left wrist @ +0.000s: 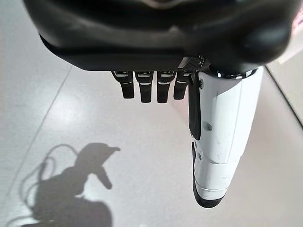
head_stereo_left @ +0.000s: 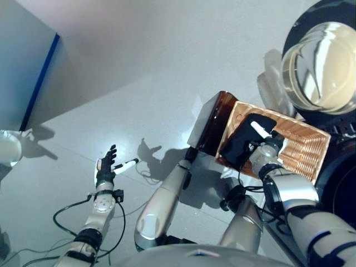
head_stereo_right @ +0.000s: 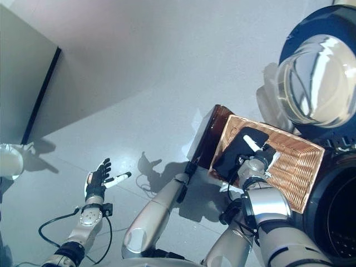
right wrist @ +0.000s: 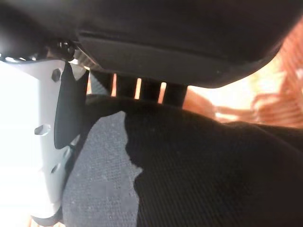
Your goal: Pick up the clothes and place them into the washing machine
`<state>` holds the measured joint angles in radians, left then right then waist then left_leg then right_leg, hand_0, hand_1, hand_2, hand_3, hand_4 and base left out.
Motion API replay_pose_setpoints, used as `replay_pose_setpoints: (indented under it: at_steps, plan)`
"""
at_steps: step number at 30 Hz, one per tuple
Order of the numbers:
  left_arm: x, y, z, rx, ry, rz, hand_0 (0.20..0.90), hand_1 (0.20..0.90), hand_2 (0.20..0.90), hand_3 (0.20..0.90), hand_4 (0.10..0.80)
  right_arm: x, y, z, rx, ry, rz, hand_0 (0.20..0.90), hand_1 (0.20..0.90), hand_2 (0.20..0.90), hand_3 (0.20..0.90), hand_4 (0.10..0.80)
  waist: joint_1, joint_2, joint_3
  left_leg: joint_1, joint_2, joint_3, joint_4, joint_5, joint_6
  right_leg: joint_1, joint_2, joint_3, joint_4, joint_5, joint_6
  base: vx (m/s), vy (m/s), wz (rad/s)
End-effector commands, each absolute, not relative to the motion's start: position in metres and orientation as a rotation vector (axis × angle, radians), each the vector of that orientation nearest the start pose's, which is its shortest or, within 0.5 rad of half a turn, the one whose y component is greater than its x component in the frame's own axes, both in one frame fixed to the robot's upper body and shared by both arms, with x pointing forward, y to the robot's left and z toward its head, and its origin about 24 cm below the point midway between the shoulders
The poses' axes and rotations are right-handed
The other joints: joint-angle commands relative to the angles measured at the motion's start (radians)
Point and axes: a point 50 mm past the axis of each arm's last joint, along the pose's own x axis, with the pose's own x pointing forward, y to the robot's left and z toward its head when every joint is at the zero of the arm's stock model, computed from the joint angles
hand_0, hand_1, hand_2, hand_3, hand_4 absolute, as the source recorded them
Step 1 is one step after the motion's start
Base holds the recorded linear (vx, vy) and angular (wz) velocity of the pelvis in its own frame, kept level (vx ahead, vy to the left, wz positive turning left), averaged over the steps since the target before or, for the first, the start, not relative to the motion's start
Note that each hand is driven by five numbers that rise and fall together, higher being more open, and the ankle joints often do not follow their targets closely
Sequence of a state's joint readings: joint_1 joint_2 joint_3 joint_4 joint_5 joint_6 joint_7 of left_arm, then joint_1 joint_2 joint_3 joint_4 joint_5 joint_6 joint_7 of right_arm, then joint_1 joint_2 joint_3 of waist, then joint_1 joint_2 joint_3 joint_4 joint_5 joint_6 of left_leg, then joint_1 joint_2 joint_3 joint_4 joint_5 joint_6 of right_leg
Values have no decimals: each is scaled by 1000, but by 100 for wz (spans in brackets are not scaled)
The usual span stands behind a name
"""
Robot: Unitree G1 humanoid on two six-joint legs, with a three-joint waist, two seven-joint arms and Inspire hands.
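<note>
A black garment (head_stereo_left: 245,143) lies in the shallow wicker basket (head_stereo_left: 305,151), which rests on a low dark brown box (head_stereo_left: 216,123) beside the washing machine. The machine's round glass door (head_stereo_left: 320,65) stands open above the basket, and its dark drum opening (head_stereo_right: 340,218) is at the lower right. My right hand (head_stereo_left: 266,146) is down in the basket, on the black garment, which also shows in the right wrist view (right wrist: 199,175) bunched against the palm beside the white-covered thumb (right wrist: 40,142). My left hand (head_stereo_left: 105,168) is open and empty over the bare floor, far left of the basket.
A wall panel with a blue edge (head_stereo_left: 39,78) stands at the far left. A white object (head_stereo_left: 8,147) sits on the floor at the left edge. Grey floor (head_stereo_left: 139,83) spreads between the left hand and the box.
</note>
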<state>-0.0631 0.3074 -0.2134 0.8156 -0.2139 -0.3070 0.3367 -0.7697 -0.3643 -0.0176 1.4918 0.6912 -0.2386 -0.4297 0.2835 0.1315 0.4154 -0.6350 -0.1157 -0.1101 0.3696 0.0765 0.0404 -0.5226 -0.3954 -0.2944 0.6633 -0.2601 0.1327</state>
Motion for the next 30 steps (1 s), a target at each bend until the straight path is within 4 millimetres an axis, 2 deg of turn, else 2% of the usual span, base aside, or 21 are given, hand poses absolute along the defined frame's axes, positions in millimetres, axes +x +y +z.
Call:
replay_pose_setpoints:
  at_steps: [1, 5, 10, 11, 12, 13, 17, 19, 20, 23, 25, 29, 30]
  plan:
    - [203, 244, -80, 249, 431, 358, 900, 900, 900, 900, 800, 306, -336, 24, 252, 281, -985, 200, 200, 200, 200, 300, -16, 37, -39, 27, 4, 27, -29, -73, -71, 120, 76, -27, -122, 29, -75, 14, 34, -16]
    - [193, 240, -91, 229, 487, 348, 900, 900, 900, 900, 800, 296, -342, 17, 413, 207, -1004, 200, 200, 200, 200, 300, -49, 39, -55, 70, 18, 50, -75, -55, -71, 139, 87, -4, -172, 53, -65, 18, 40, -35]
    - [183, 228, -103, 185, 545, 310, 900, 900, 900, 900, 800, 279, -348, 6, 758, 48, -1091, 200, 200, 200, 200, 300, -81, 65, -84, 113, 20, 68, -121, -50, -69, 155, 89, 17, -222, 67, -53, 39, 39, -28]
    - [182, 224, -105, 174, 550, 299, 900, 900, 900, 900, 800, 280, -347, 7, 836, -6, -1095, 200, 200, 200, 200, 300, -88, 73, -89, 120, 21, 73, -126, -52, -68, 155, 87, 21, -225, 69, -50, -53, 85, -29]
    - [182, 221, -105, 165, 549, 290, 900, 900, 900, 900, 800, 282, -345, 9, 903, -59, -1099, 200, 200, 200, 200, 300, -91, 88, -88, 115, 23, 82, -128, -28, -62, 146, 85, 12, -230, 93, -54, 15, 31, -20]
    - [182, 221, -105, 164, 550, 289, 900, 900, 900, 900, 800, 281, -345, 9, 903, -61, -1100, 200, 200, 200, 200, 300, -92, 83, -94, 123, 20, 75, -129, -48, -66, 154, 87, 26, -232, 75, -48, 25, 77, -14]
    - [177, 203, -111, 133, 562, 217, 900, 900, 900, 900, 800, 280, -347, 20, 1147, -296, -1180, 200, 200, 200, 200, 300, -103, 154, -113, 132, 9, 89, -141, -33, -52, 149, 69, 39, -242, 101, -42, -15, 101, -16]
    - [173, 195, -114, 140, 580, 171, 900, 900, 900, 900, 800, 276, -361, 29, 1158, -343, -1242, 200, 200, 200, 200, 300, -106, 183, -122, 136, 1, 90, -141, -35, -49, 150, 60, 50, -244, 101, -38, 3, 54, -9]
    - [174, 194, -114, 138, 579, 168, 900, 900, 900, 900, 800, 276, -362, 30, 1155, -344, -1244, 200, 200, 200, 200, 300, -104, 186, -122, 135, 1, 90, -141, -35, -49, 150, 59, 50, -244, 101, -38, -8, 43, -5]
    - [169, 193, -117, 151, 595, 160, 900, 900, 900, 900, 800, 276, -380, 51, 1140, -398, -1286, 200, 200, 200, 200, 300, -104, 216, -131, 141, -8, 95, -143, -37, -48, 144, 53, 61, -240, 102, -36, -4, 55, -3]
    - [167, 191, -118, 148, 601, 159, 900, 900, 900, 900, 800, 276, -395, 73, 1119, -456, -1302, 200, 200, 200, 200, 300, -101, 240, -136, 143, -13, 101, -148, -39, -47, 134, 46, 76, -240, 105, -33, -8, 58, -12]
    - [160, 193, -121, 149, 617, 166, 900, 900, 900, 900, 800, 275, -422, 128, 1045, -601, -1300, 200, 200, 200, 200, 300, -96, 273, -146, 141, -16, 115, -152, -37, -47, 114, 40, 99, -241, 108, -30, -17, 39, -13]
    - [160, 194, -121, 154, 621, 167, 900, 900, 900, 900, 800, 270, -433, 151, 999, -658, -1307, 200, 200, 200, 200, 300, -93, 283, -148, 136, -18, 120, -148, -37, -49, 104, 35, 107, -236, 109, -29, -17, 22, -14]
